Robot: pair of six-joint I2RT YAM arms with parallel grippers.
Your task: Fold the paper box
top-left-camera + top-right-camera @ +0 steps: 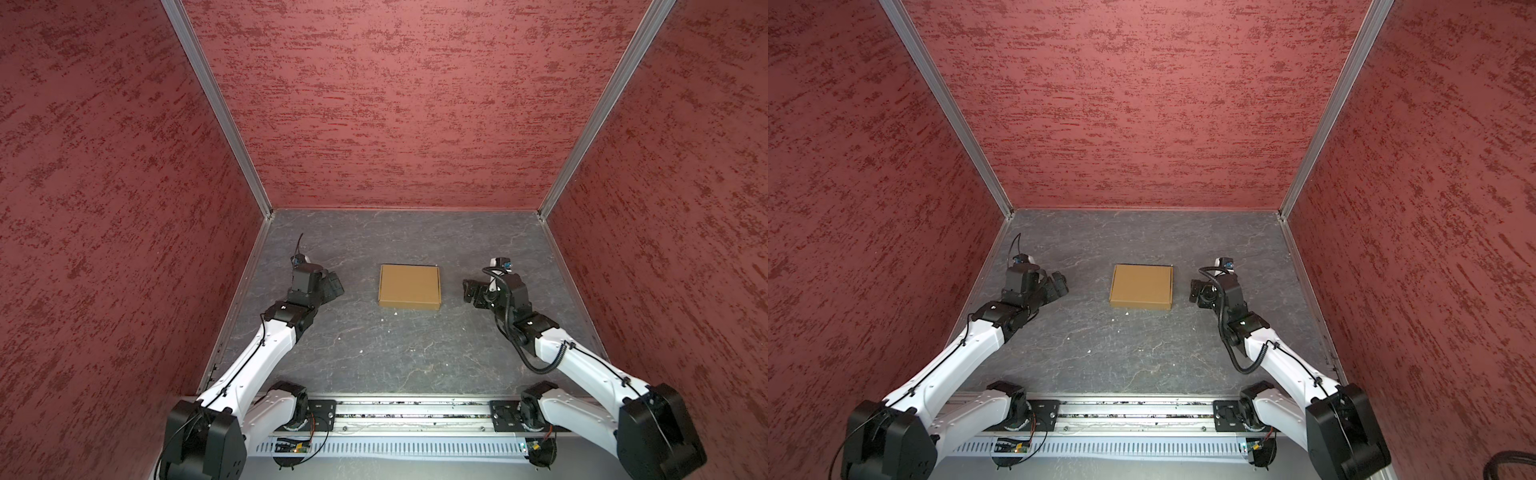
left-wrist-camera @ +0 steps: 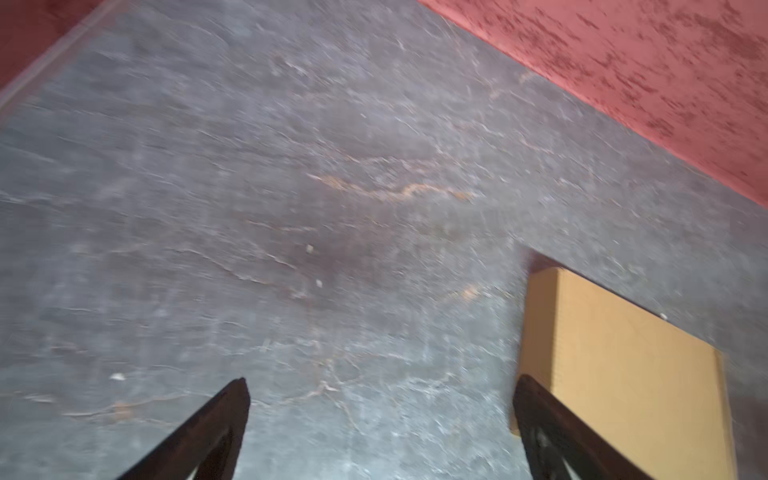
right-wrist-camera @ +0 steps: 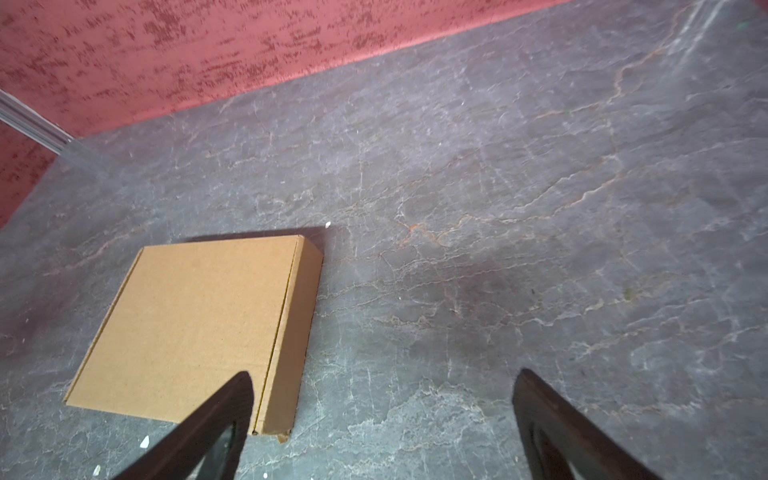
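Left arm (image 1: 270, 343) white-shelled there, black blocky joints, thin black cable (image 1: 245, 365) clipped along it, right arm (image 1: 582, 361) same white and black, ribbed black hose (image 1: 536, 369) looping at its elbow, left hand (image 1: 334, 284) and right hand (image 1: 468, 291) all black, fingers (image 3: 216, 424) dark and tapered.

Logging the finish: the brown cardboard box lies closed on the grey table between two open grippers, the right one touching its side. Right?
No: the right gripper is not touching the brown cardboard box; a top view shows bare grey table between them. The rest holds, left gripper included.
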